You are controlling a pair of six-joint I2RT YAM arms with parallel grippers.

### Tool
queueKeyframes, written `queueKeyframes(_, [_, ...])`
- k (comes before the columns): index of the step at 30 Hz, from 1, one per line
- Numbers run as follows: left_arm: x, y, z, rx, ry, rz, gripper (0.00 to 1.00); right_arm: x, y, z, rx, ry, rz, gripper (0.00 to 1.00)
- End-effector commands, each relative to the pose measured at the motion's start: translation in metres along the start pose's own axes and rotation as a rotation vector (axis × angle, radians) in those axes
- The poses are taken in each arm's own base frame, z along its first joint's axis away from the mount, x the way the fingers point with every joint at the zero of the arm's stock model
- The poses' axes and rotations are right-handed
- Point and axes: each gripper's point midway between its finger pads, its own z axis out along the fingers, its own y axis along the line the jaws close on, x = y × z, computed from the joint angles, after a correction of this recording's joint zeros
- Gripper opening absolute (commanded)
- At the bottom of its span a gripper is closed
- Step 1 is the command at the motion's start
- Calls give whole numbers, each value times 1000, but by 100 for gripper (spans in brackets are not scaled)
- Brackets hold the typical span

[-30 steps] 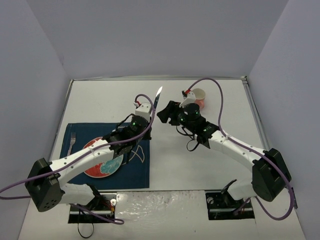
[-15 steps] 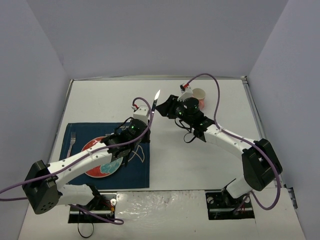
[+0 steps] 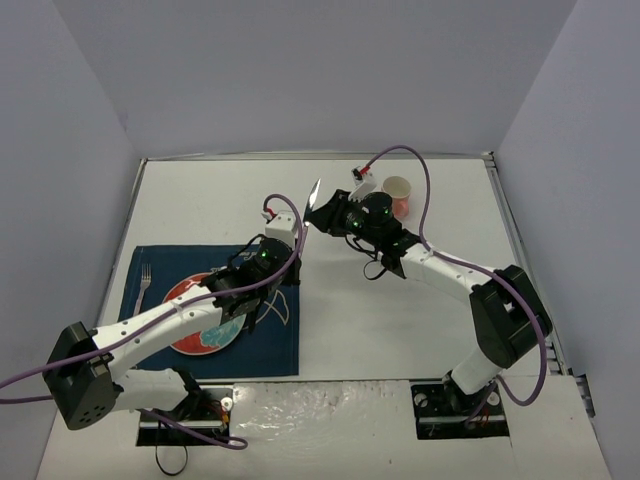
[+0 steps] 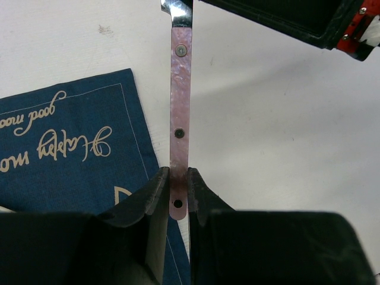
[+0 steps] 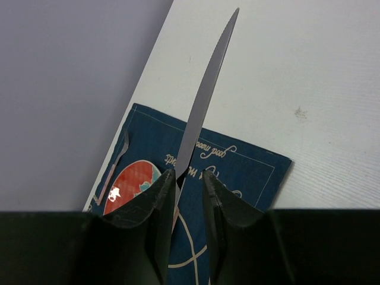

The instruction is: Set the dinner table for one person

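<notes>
A knife with a pinkish handle (image 4: pixel 180 119) and silver blade (image 5: pixel 208 89) is held up above the white dinner table (image 3: pixel 220 200), blade tip pointing to the far side (image 3: pixel 315 190). My left gripper (image 4: pixel 179 184) is shut on the end of the handle. My right gripper (image 5: pixel 189 181) stands around the blade's base, jaws a little apart, with the blade against one finger and a gap to the other. In the top view the two grippers meet at the knife, left (image 3: pixel 297 232) and right (image 3: pixel 320 213).
A navy placemat (image 3: pixel 275 340) lies at the near left with a red and blue plate (image 3: pixel 195 335) on it and a fork (image 3: pixel 143 281) at its left edge. A pale cup (image 3: pixel 398 190) stands at the far right, behind my right arm.
</notes>
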Motion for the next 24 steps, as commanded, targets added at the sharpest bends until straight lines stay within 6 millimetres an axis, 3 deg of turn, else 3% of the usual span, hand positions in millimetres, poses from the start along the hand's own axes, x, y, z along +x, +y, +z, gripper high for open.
queueKeyframes(1, [-28, -11, -6, 35, -97, -50, 0, -37, 40, 1, -137, -99, -30, 20])
queueKeyframes(10, [-27, -10, -6, 32, -95, -51, 0, -33, 41, 0, -152, -86, -21, 0])
queueKeyframes(14, [-24, -9, -4, 26, -87, -41, 2, -36, 43, -3, -167, -91, -7, 0])
queueKeyframes(15, [-23, -9, -4, 24, -83, -38, 7, -36, 42, -4, -171, -94, 2, 0])
queueKeyframes(18, [-18, -4, -3, 2, -68, -29, 40, -40, 40, -8, -181, -101, 26, 0])
queueKeyframes(21, [-16, 1, -5, -20, -59, -21, 66, -39, 37, -11, -186, -100, 47, 0])
queueKeyframes(24, [-16, 6, -9, -42, -56, -15, 80, -38, 34, -15, -189, -102, 66, 0])
